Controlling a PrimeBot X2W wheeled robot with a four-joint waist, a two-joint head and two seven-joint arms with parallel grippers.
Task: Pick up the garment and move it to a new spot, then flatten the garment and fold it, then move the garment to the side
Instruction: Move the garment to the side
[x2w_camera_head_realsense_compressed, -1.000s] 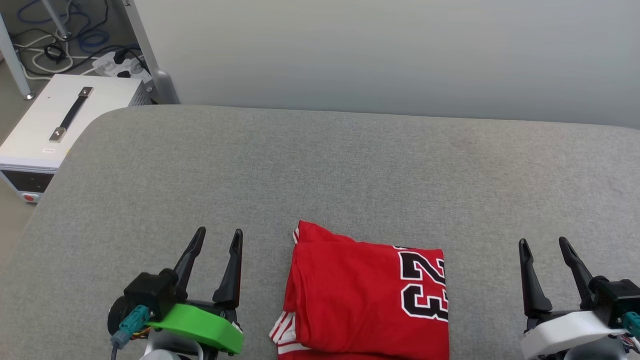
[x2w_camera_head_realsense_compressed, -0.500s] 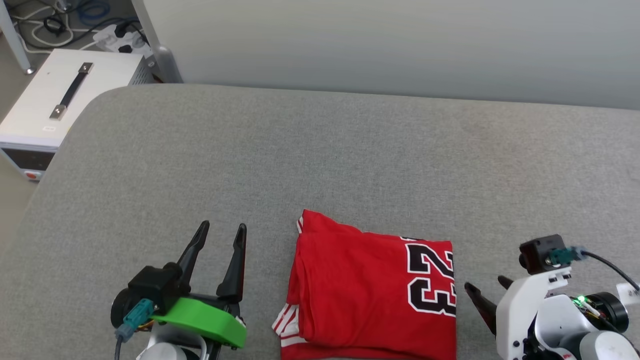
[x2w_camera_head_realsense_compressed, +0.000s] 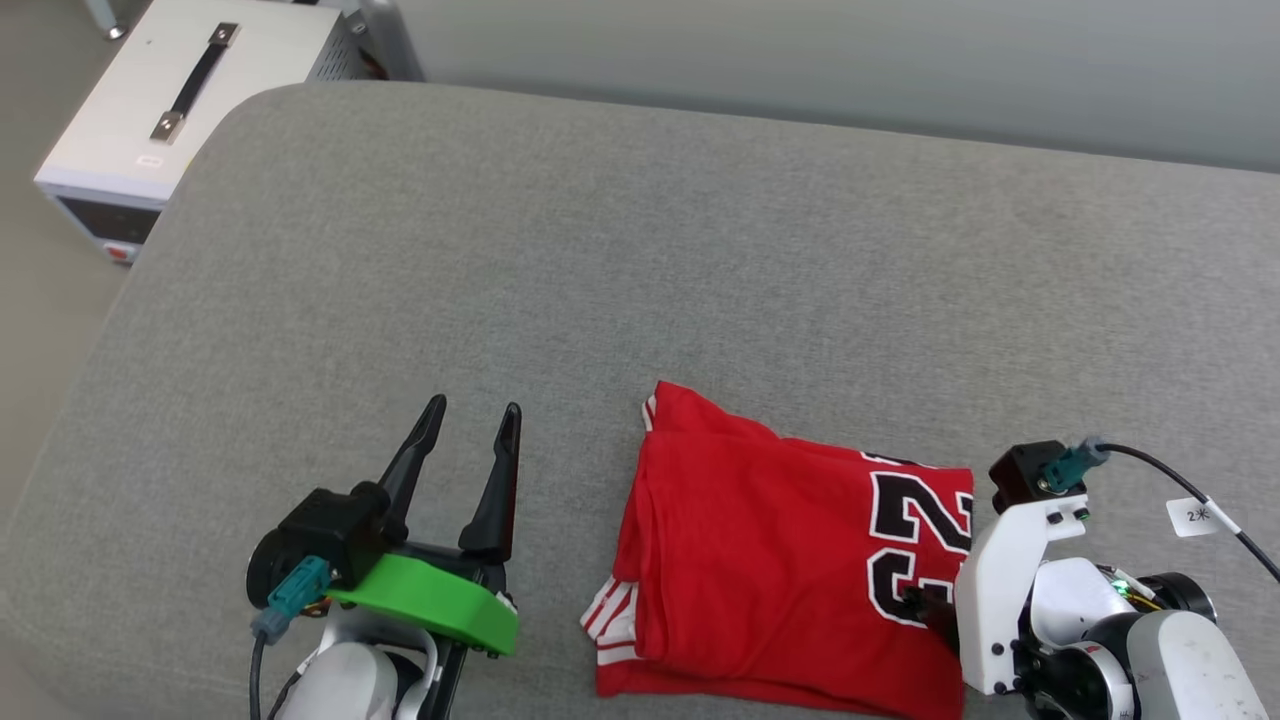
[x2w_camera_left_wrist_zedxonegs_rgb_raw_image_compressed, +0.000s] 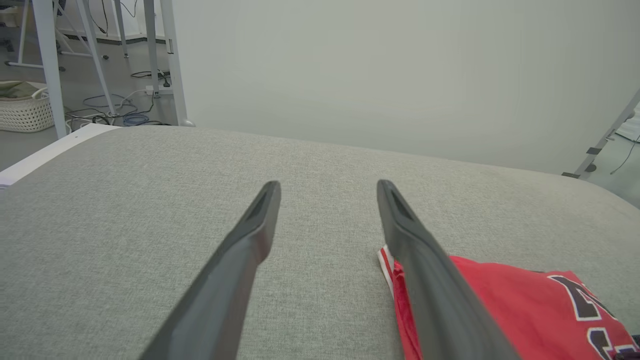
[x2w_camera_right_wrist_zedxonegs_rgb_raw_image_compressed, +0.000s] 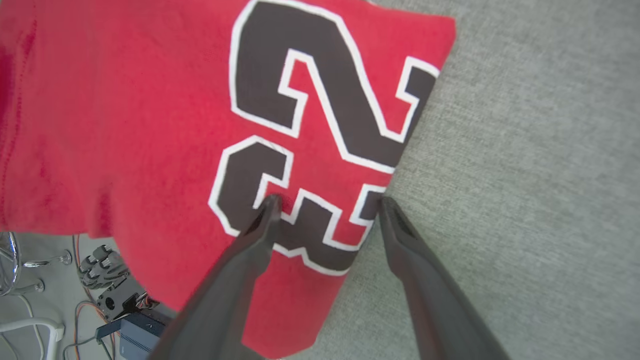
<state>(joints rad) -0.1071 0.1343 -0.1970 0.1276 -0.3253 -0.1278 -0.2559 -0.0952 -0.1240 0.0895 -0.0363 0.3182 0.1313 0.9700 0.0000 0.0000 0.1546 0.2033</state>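
Note:
The garment (x2w_camera_head_realsense_compressed: 770, 560), a red jersey with a black-and-white "23", lies folded flat on the grey padded surface near its front edge. My right gripper (x2w_camera_right_wrist_zedxonegs_rgb_raw_image_compressed: 328, 200) points down at the garment's right edge, open. One fingertip (x2w_camera_right_wrist_zedxonegs_rgb_raw_image_compressed: 272, 202) rests on the number and the other stands at the fabric's border. In the head view its white wrist covers most of the right gripper (x2w_camera_head_realsense_compressed: 930, 608). My left gripper (x2w_camera_head_realsense_compressed: 475, 405) hovers open and empty to the left of the garment, apart from it. The left wrist view has the garment (x2w_camera_left_wrist_zedxonegs_rgb_raw_image_compressed: 500, 300) past the left gripper's (x2w_camera_left_wrist_zedxonegs_rgb_raw_image_compressed: 327, 187) right finger.
The grey padded surface (x2w_camera_head_realsense_compressed: 600, 250) stretches far back to a pale wall and curves off at the left. A white box with a black handle (x2w_camera_head_realsense_compressed: 190, 90) stands on the floor beyond the far left corner. A wicker basket (x2w_camera_left_wrist_zedxonegs_rgb_raw_image_compressed: 25, 110) and cables lie on the floor.
The head camera has tilted down and shifted. My right arm has swung over, turned fingers-down and dropped onto the garment's numbered right edge. The left gripper and the garment have stayed put.

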